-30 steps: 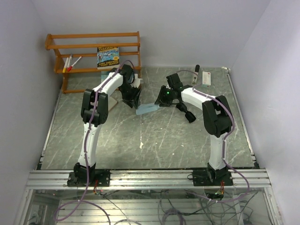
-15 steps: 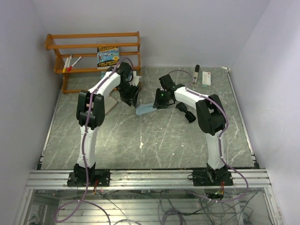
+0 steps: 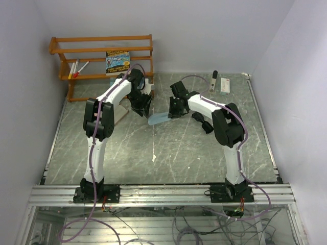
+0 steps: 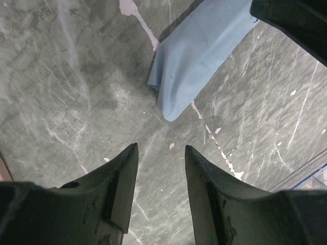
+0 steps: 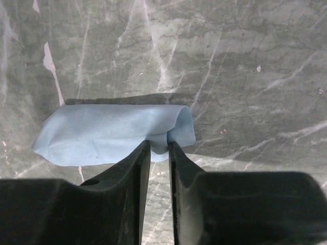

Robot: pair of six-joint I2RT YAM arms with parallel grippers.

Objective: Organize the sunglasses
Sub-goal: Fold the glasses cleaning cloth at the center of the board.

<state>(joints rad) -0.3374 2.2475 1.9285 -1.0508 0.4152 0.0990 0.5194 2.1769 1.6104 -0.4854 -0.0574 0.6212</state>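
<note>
A light blue cloth [image 3: 158, 119] lies on the green marbled table [image 3: 153, 153] between the two arms. My right gripper [image 3: 170, 113] is shut on its right edge; the wrist view shows a fold of the cloth [image 5: 112, 133] pinched between the fingertips of that gripper [image 5: 158, 146]. My left gripper [image 3: 144, 112] is open and empty just left of the cloth, and its wrist view shows that gripper [image 4: 161, 149] over bare table with the cloth [image 4: 196, 56] ahead. A black elongated object [image 3: 204, 123], possibly the sunglasses, lies right of the right gripper.
An orange wooden shelf [image 3: 102, 56] at the back left holds a book [image 3: 117, 62] and markers [image 3: 76, 69]. A white box [image 3: 225, 84] and a dark stick-like item [image 3: 214, 77] lie at the back right. A tan flat object [image 3: 120, 113] lies beside the left arm.
My right gripper has lowered and turned slightly, and now has the cloth's edge in it. The left arm's elbow has shifted left while its gripper stayed near the cloth.
</note>
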